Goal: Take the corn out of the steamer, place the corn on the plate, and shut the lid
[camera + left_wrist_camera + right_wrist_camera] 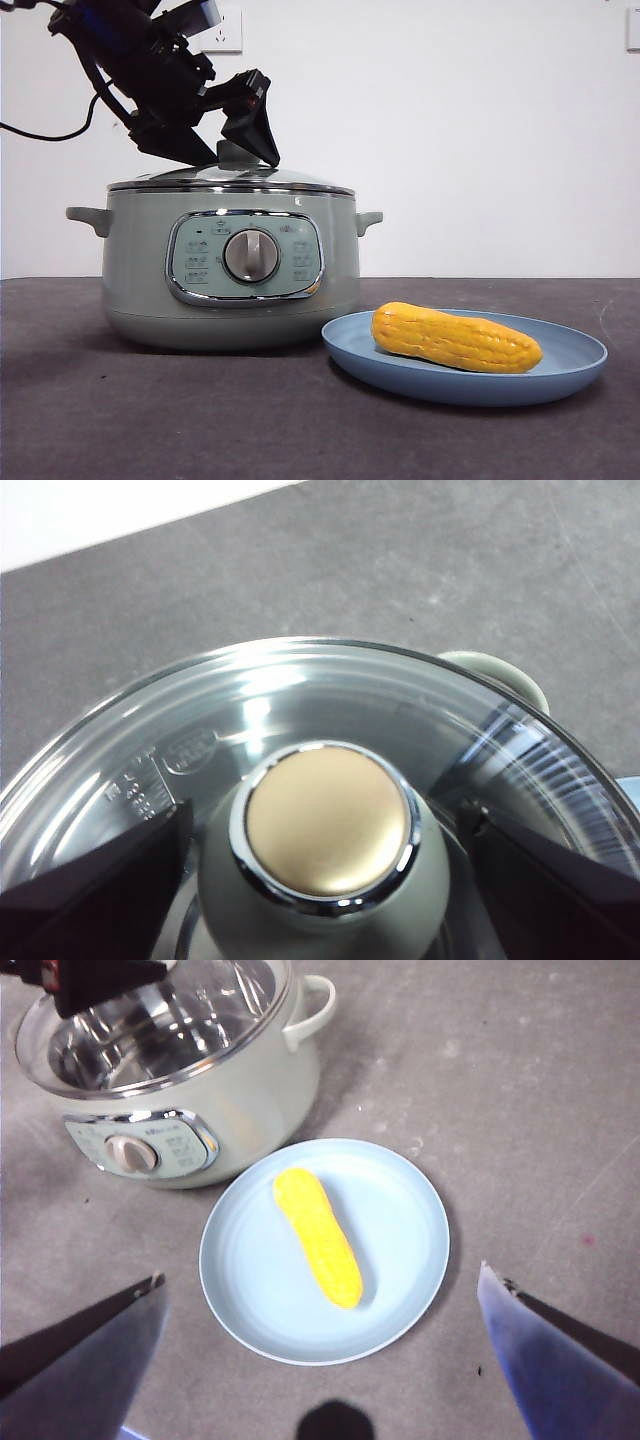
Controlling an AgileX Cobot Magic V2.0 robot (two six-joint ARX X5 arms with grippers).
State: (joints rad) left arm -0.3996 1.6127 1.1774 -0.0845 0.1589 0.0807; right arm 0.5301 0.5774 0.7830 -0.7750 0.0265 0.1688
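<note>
The corn (455, 338) (318, 1235) lies on its side on the light blue plate (570, 360) (400, 1210), to the right of the steamer (135, 280) (250, 1090). The glass lid (300, 180) (300, 690) rests on the steamer's rim. My left gripper (238, 158) (325, 815) reaches down over the lid and is open. Its jaws stand on either side of the pale green knob (325, 825), with a small gap on each side. My right gripper (322, 1275) hangs open high above the plate, holding nothing.
The steamer's front panel with its silver dial (251, 255) faces the front camera. Dark grey tabletop (150, 420) surrounds steamer and plate. A white wall with a socket (225, 30) stands behind.
</note>
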